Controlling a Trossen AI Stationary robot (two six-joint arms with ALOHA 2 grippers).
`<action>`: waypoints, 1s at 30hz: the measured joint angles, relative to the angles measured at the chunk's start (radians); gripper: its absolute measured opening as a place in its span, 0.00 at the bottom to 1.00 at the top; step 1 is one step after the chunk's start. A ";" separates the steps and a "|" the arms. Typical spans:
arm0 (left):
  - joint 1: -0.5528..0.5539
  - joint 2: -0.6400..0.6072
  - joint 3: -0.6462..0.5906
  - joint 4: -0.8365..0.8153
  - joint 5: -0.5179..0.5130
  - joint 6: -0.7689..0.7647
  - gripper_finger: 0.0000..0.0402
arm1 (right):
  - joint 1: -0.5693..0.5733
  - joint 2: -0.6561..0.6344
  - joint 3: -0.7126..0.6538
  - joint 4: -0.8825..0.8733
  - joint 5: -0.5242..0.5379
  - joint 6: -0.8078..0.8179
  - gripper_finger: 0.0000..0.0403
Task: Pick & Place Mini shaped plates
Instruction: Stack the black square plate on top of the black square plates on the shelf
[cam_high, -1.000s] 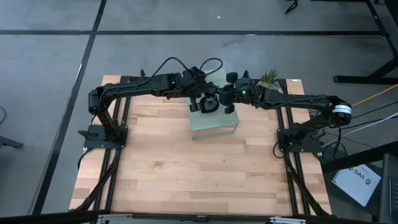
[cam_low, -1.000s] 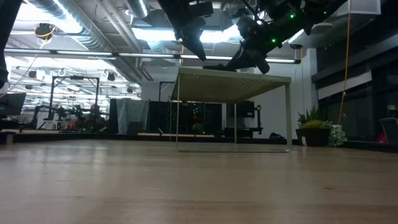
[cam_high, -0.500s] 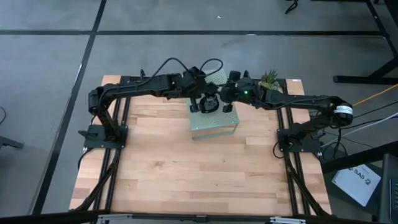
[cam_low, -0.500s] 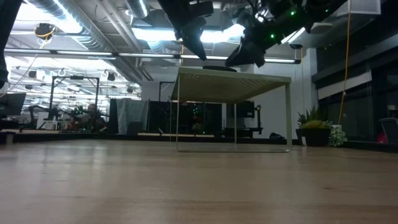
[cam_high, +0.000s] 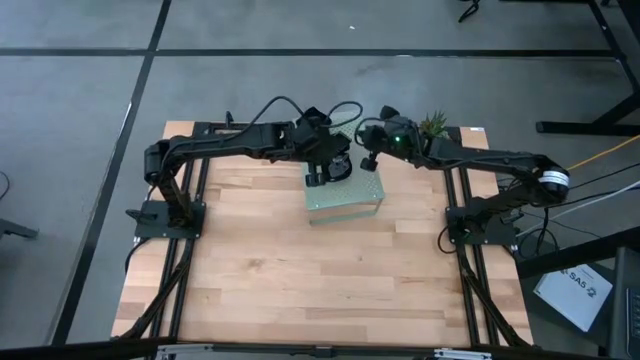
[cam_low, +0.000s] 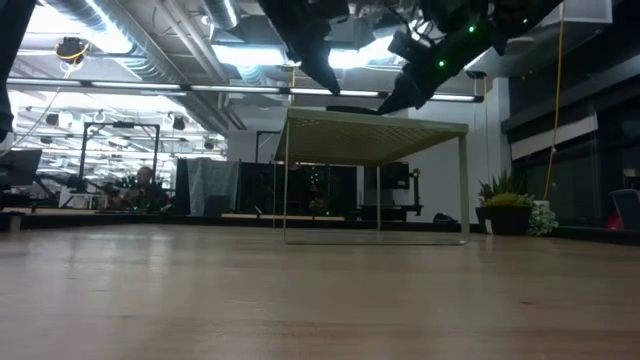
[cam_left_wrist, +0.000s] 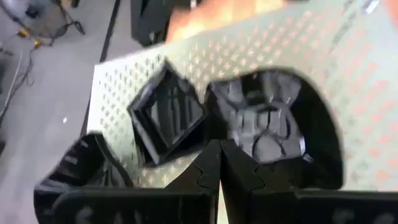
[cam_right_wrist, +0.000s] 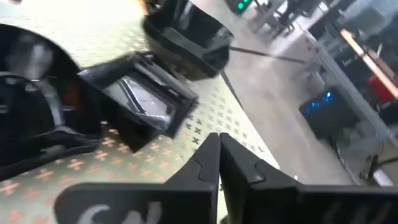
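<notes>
A pale green perforated box (cam_high: 345, 205) stands at the table's far middle. Small glossy black plates lie on its top: a square plate (cam_left_wrist: 166, 115) and a rounder, lumpy plate (cam_left_wrist: 267, 124) beside it. The low view shows one flat plate (cam_low: 345, 107) lying on the box top. My left gripper (cam_left_wrist: 219, 163) is shut and hovers above the box between these two plates. My right gripper (cam_right_wrist: 217, 155) is shut too. It sits low over the box's right part, next to a square plate (cam_right_wrist: 146, 99). I cannot tell whether either gripper touches anything.
A small spiky plant (cam_high: 432, 125) stands right behind the right arm at the table's far edge. Bare wooden table (cam_high: 320, 280) stretches from the box to the near edge. Both arms meet over the box, close to each other.
My right gripper has drawn back from the plates toward the table's far edge, risen slightly and rolled about its own axis. The flat plate still lies on the box top.
</notes>
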 joint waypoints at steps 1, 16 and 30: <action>0.003 0.003 0.000 -0.008 -0.003 -0.001 0.01 | -0.011 0.005 0.000 0.003 -0.002 0.015 0.04; 0.031 0.039 0.000 0.010 -0.001 0.025 0.01 | -0.058 0.061 0.000 0.039 -0.194 0.079 0.03; 0.070 0.044 0.000 0.011 -0.011 0.008 0.00 | -0.016 0.062 0.000 0.035 -0.194 0.090 0.01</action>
